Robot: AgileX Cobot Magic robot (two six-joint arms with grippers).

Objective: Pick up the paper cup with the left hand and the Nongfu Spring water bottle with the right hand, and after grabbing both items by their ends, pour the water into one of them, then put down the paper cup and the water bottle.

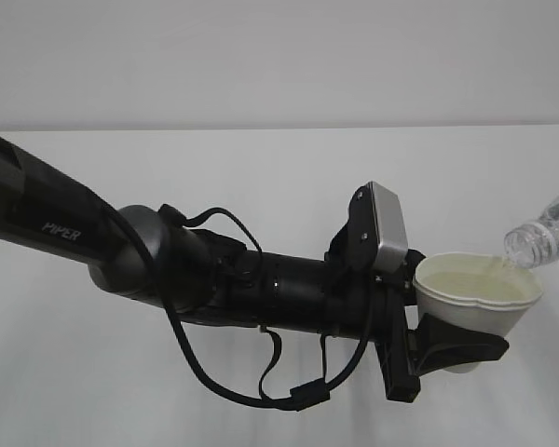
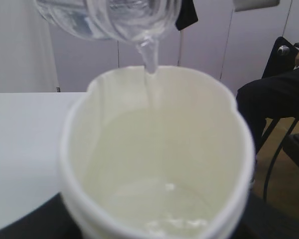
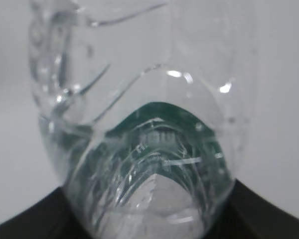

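Now | paper cup (image 1: 475, 296) clamped in left pincer (image 1: 447, 346) | bottle (image 1: 545, 233) tilted above rim

Left hand (image 1: 452, 349) grips paper cup (image 1: 475, 303); tilted water bottle (image 1: 543, 235) at rim

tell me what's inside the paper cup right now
Water pools in the paper cup, just below the rim, fed by a thin stream from the tilted Nongfu Spring water bottle above. The cup's outer base shows below the left hand gripping it.
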